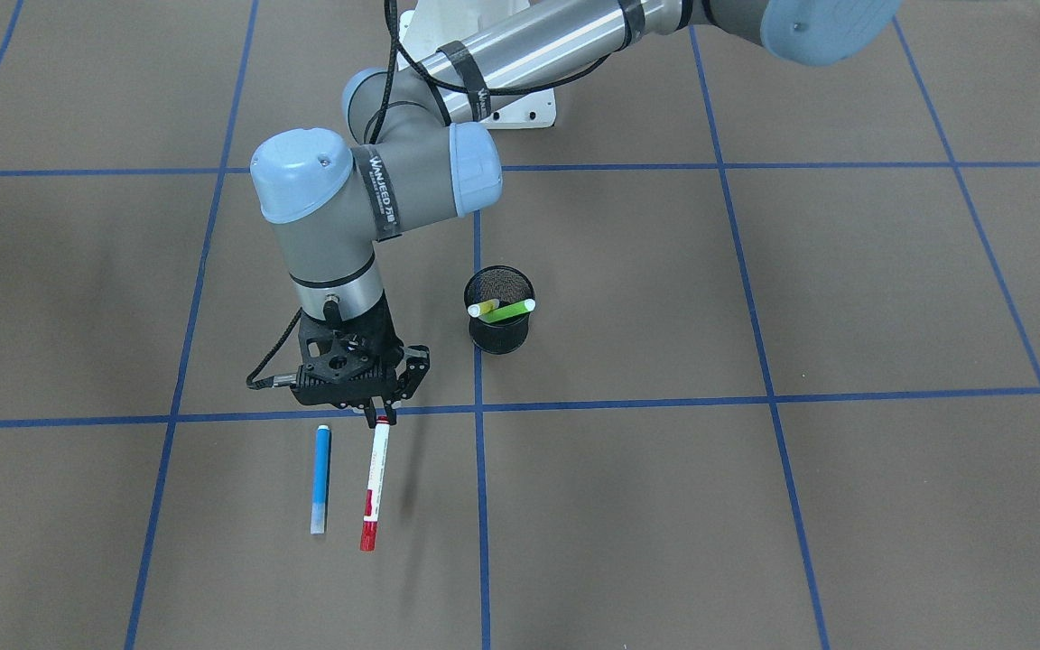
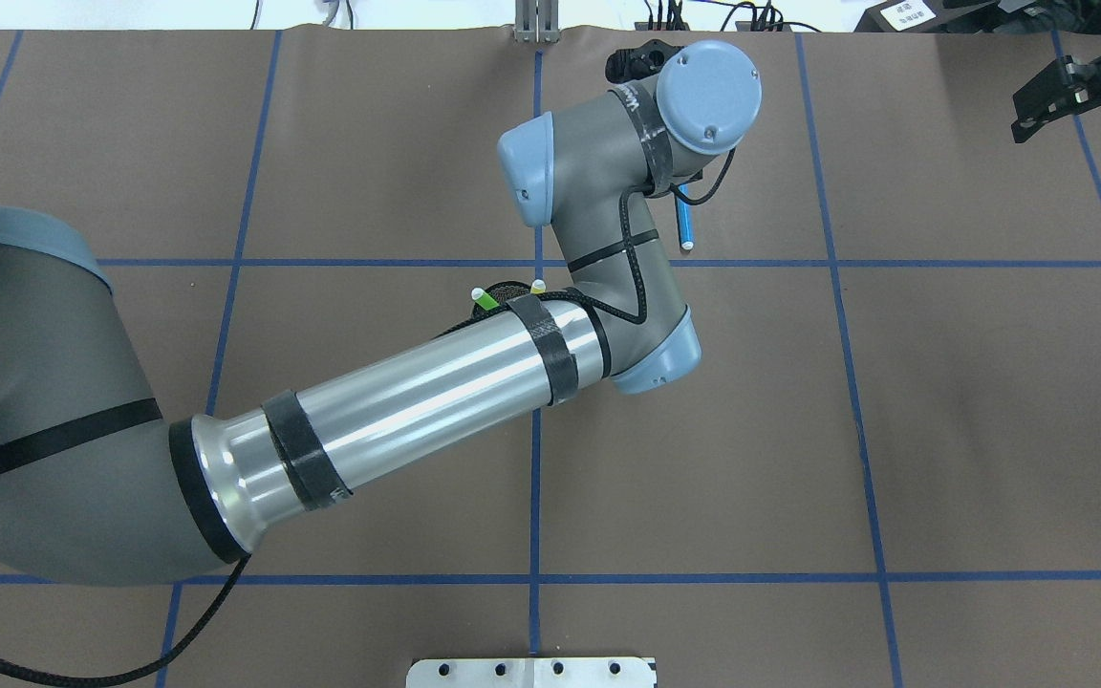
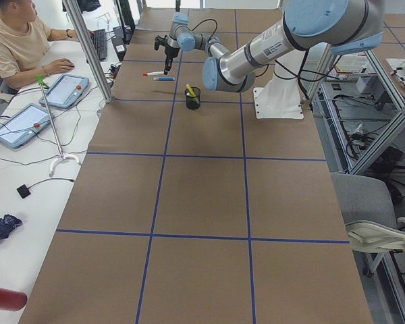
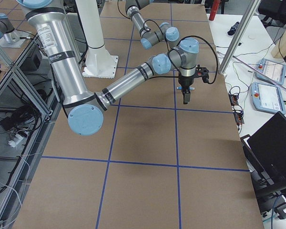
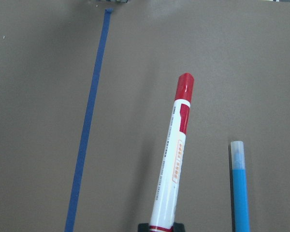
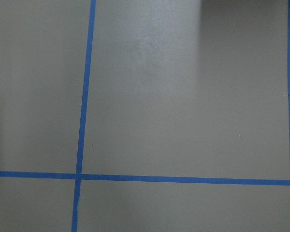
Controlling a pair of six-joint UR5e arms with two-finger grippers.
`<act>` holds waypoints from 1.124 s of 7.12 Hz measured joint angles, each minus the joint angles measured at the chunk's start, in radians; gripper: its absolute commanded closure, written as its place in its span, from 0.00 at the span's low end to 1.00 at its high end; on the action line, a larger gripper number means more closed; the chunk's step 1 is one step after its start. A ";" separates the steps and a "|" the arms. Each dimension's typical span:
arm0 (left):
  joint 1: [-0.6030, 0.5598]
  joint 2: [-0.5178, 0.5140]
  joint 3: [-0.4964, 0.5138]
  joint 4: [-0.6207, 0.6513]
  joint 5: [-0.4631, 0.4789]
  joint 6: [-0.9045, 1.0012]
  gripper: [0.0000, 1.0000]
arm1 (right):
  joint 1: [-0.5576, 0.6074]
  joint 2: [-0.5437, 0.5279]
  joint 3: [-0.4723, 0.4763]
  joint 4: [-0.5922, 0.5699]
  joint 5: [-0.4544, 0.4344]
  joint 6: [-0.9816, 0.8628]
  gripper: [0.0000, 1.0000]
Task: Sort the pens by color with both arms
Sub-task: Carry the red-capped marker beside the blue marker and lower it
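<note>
My left gripper (image 1: 382, 417) is shut on the white tail end of the red-capped marker (image 1: 374, 492), which points away from the robot's base. In the left wrist view the marker (image 5: 173, 159) casts a shadow to its left. The blue highlighter (image 1: 321, 478) lies flat on the table just beside it, and shows again in the overhead view (image 2: 683, 229). The green highlighter (image 1: 511, 311) and the yellow highlighter (image 1: 482, 310) stand in the black mesh cup (image 1: 499, 336). My right gripper (image 2: 1071, 129) hovers open and empty at the far right edge.
The left arm's forearm (image 2: 398, 411) stretches across the table's middle and hides part of the cup from above. Blue tape lines (image 1: 478, 506) grid the brown mat. A person (image 3: 17, 40) sits at a side desk with tablets (image 3: 66, 90).
</note>
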 measured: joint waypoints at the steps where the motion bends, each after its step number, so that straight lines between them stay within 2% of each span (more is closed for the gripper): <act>1: 0.020 -0.002 0.011 -0.003 0.036 -0.009 0.70 | 0.000 0.000 -0.006 0.000 0.000 0.000 0.00; 3: 0.047 -0.003 0.024 -0.004 0.091 -0.012 0.49 | 0.000 0.001 -0.013 0.000 0.000 0.000 0.00; 4: 0.052 -0.004 0.025 -0.004 0.100 -0.008 0.27 | 0.000 0.001 -0.013 0.000 0.000 0.000 0.00; 5: 0.055 -0.004 0.025 -0.004 0.103 0.003 0.00 | 0.000 0.001 -0.014 0.000 0.000 0.000 0.00; 8: 0.057 -0.004 -0.004 -0.003 0.104 0.052 0.00 | 0.000 0.004 -0.013 0.000 0.000 0.001 0.00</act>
